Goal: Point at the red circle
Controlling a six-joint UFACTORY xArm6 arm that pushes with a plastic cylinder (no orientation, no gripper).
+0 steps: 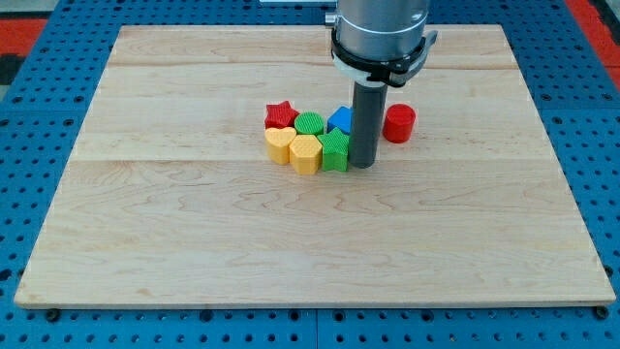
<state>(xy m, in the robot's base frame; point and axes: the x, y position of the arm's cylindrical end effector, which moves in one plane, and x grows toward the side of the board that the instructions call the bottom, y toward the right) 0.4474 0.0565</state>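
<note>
The red circle (399, 123) stands on the wooden board (310, 242) right of centre, apart from the other blocks. My tip (363, 164) rests on the board just left of and below the red circle, with a small gap to it. The tip touches or nearly touches the right side of a green block (335, 151). The rod hides part of a blue block (340, 119).
A tight cluster lies left of the tip: a red star (280, 114), a green block (310, 123), a yellow heart (279, 143) and a yellow hexagon-like block (305, 153). The board's edges border a blue pegboard surface (39, 116).
</note>
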